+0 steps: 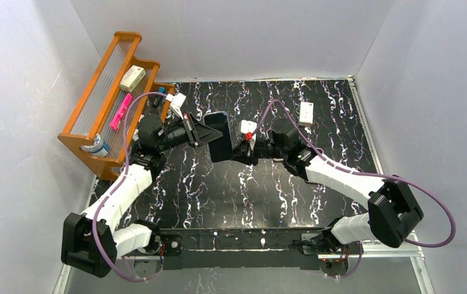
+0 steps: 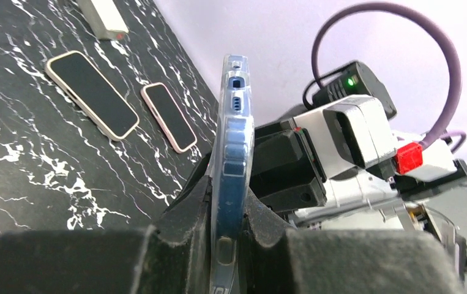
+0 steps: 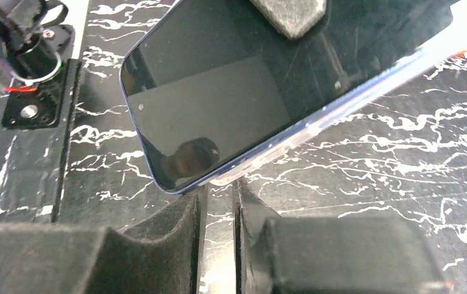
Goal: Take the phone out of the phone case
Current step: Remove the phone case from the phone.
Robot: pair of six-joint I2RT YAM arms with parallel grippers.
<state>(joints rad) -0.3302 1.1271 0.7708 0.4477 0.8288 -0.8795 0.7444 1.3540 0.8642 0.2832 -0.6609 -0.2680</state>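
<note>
Left pincer (image 2: 229,199) is clamped tight on the phone case (image 2: 229,141), one pad on each broad face. The clear case stands edge-up in the middle of the left wrist view. In the top view it hangs above the worktop (image 1: 218,196), just above frame centre, between the two arms. Likely reason: lifted and braced so the other arm has a free edge to work on.

The phone (image 3: 249,92) is not yet out. Its dark screen fills the upper half of the right wrist view, with the clear rim wrapped round its edge.

Right pincer (image 3: 218,199) sits at bottom centre of that view. Its jaws are a thin slit apart and the worktop shows through the gap. The tips are right at the lower corner of the case. Can't tell whether they nip the lip or only touch it. Judged step: catch the rim at the corner and peel it off the phone.

A larger loose phone (image 2: 93,95) and a smaller loose phone (image 2: 168,116) lie flat at upper left of the left wrist view, well apart from the grip.
</note>
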